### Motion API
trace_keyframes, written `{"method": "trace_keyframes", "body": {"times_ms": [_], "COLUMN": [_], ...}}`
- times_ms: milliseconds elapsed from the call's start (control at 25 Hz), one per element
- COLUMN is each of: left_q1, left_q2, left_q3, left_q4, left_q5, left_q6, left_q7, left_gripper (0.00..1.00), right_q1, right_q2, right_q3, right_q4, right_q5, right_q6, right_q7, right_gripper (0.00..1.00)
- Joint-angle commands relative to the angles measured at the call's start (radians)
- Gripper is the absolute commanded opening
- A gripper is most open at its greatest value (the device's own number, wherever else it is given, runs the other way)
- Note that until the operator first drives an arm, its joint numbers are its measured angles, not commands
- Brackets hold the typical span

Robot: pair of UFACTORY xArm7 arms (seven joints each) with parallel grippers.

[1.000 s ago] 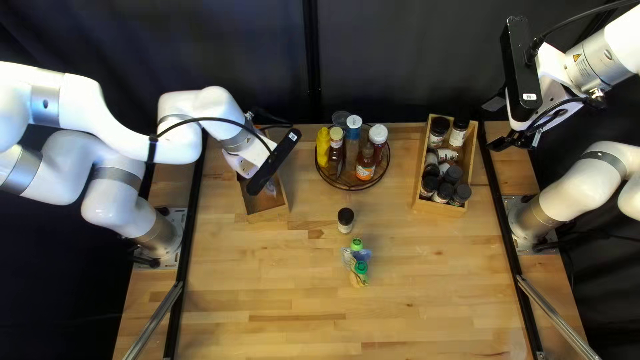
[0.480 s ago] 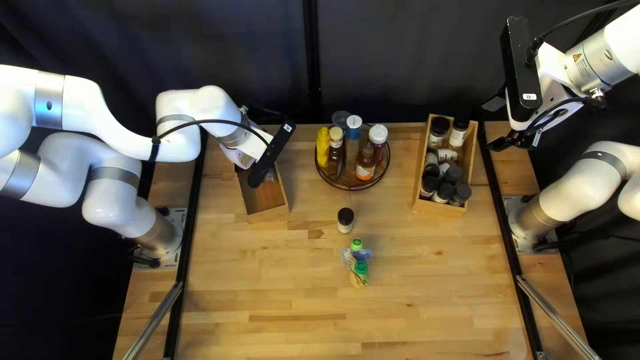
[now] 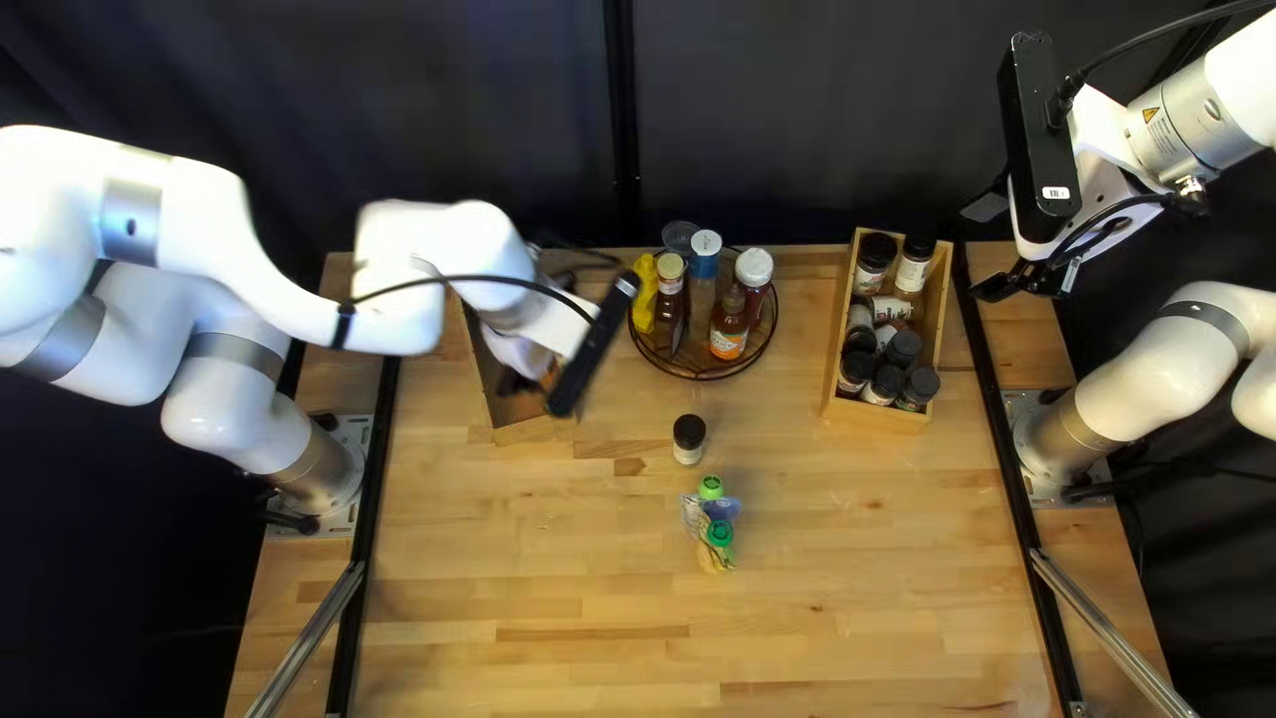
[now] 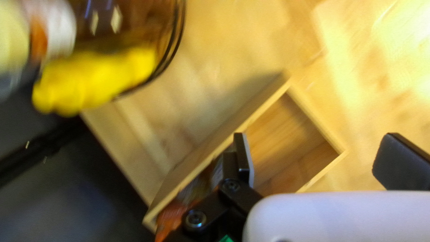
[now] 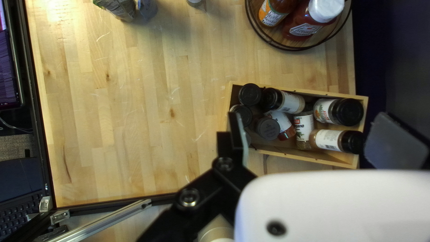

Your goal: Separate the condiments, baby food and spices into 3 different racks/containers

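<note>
Left pincer (image 4: 316, 150) is wide open, nothing gripped, over the wooden box (image 3: 536, 430), so if I swing too low towards the jar (image 3: 689, 436) and green-capped pouches (image 3: 715, 548) on the desk (image 3: 851, 585), I'll probably snag the box tbh.

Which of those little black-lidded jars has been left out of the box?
The jar standing alone on the table, between the round rack and the green-capped pouches; the others sit inside the right-hand wooden box.
</note>
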Motion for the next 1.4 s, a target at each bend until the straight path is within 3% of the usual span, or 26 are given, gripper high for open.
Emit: {"method": "trace_keyframes", "body": {"times_ms": [40,200,560,880,1280,1320,1360,1400], "left_q1": [-0.061,-0.096,-0.105,-0.14,-0.129,-0.128,-0.128,-0.129], "left_q2": [0.098,0.2,0.356,0.454,0.554,0.556,0.557,0.556], "left_q3": [-0.044,-0.065,-0.082,-0.109,-0.12,-0.12,-0.121,-0.12], "left_q4": [0.072,0.14,0.279,0.366,0.429,0.428,0.426,0.424], "left_q5": [-0.079,-0.144,-0.23,-0.193,-0.207,-0.208,-0.208,-0.206], "left_q6": [-0.062,-0.123,-0.169,-0.229,-0.256,-0.258,-0.258,-0.258], "left_q7": [-0.038,-0.015,0.099,0.112,0.177,0.178,0.179,0.177], "left_gripper": [1.0,1.0,1.0,1.0,1.0,0.93,0.05,0.0], "right_q1": [0.0,0.0,0.0,0.0,0.0,0.0,0.0,0.0], "right_q2": [0.0,0.0,0.0,0.0,0.0,0.0,0.0,0.0], "right_q3": [0.0,0.0,0.0,0.0,0.0,0.0,0.0,0.0], "right_q4": [0.0,0.0,0.0,0.0,0.0,0.0,0.0,0.0], "right_q5": [0.0,0.0,0.0,0.0,0.0,0.0,0.0,0.0], "right_q6": [0.0,0.0,0.0,0.0,0.0,0.0,0.0,0.0], "right_q7": [0.0,0.0,0.0,0.0,0.0,0.0,0.0,0.0], "right_gripper": [1.0,1.0,1.0,1.0,1.0,1.0,1.0,1.0]}}
